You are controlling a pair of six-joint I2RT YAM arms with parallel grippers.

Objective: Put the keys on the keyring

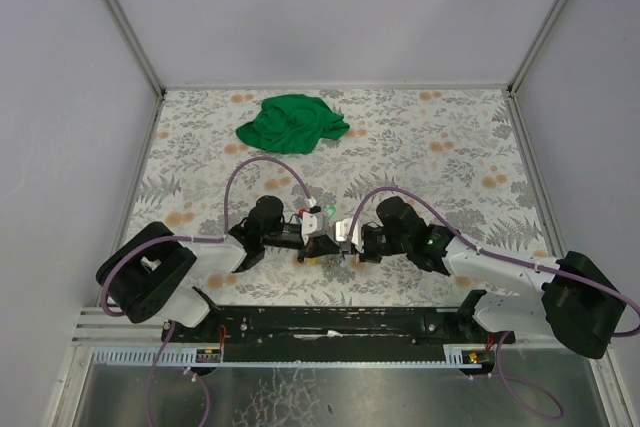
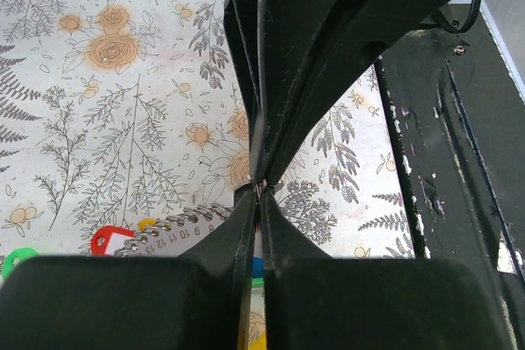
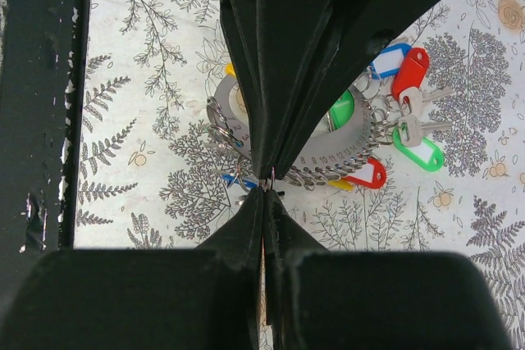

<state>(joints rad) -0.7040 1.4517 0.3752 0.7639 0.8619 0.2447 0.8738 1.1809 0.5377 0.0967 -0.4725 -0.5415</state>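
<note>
Both arms converge at the middle of the near edge of the table [image 1: 450, 147], their grippers meeting tip to tip. The left gripper [image 2: 261, 202] has its fingers pressed fully together, and so does the right gripper [image 3: 265, 194]. In both wrist views a short glint of thin wire shows exactly where the opposing tips meet. This is judged to be the keyring [image 3: 271, 174], pinched or at least touched by both grippers, but the pictures do not settle whether it is actually gripped. The keys [image 3: 408, 131] lie just beyond the fingertips on the table, grouped around a grey numbered arc plate [image 3: 361, 149] that carries a row of small wire rings. Attached tags are visible in red, green, blue and yellow. Progress assessment: no key can be confirmed as threaded onto the keyring. The keys in view appear to hang from the rings of the arc plate, so the threading work is judged to remain largely undone. The step in hand appears to be holding or opening the wire loop. Readable markings: the arc plate bears a printed run of numerals, with 9 to 13 legible in the right wrist view. No brand name is legible, and the tag inserts appear blank. A green cloth [image 1: 292, 123] lies near the far edge, well apart from the work.
</note>
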